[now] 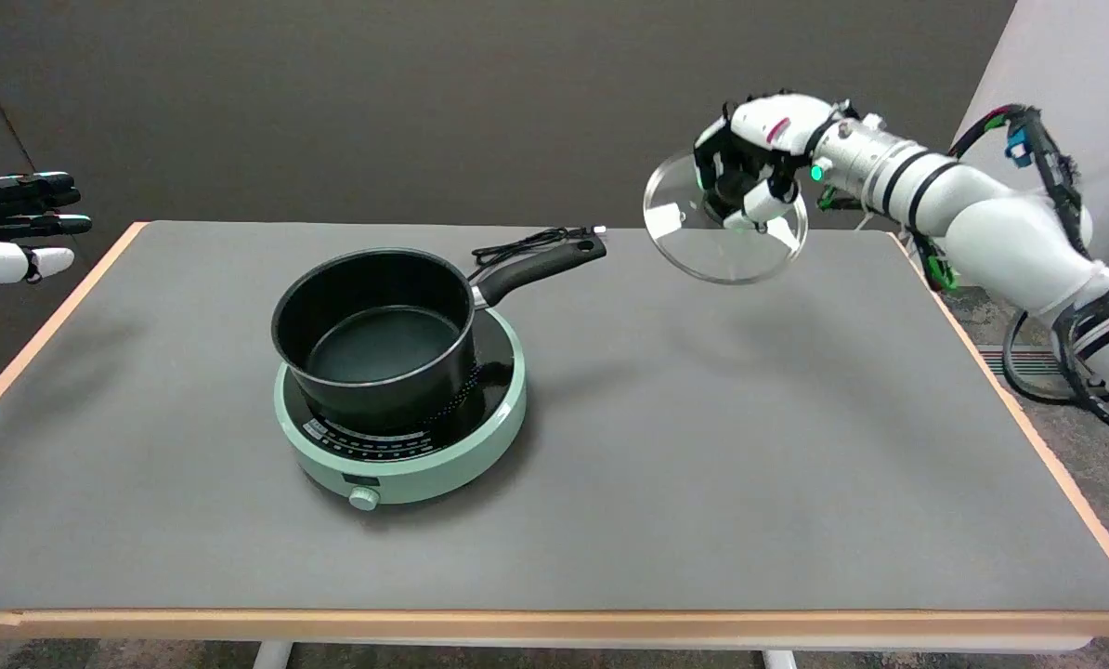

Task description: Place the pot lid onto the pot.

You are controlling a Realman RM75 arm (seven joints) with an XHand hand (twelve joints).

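Note:
A black pot [375, 336] with a long black handle [541, 267] stands uncovered on a round mint-green hotplate [480, 429], left of the table's middle. The clear glass pot lid [694, 251] hangs tilted in the air above the table's far right. My right hand [751, 165] grips the lid's knob from the side, its fingers curled around it. The lid is well to the right of the pot and higher than its rim.
A black power cord [527, 243] lies behind the pot handle near the table's far edge. The idle left hand [18, 226] hovers at the far left. The grey table mat [703, 446] has an orange rim all around.

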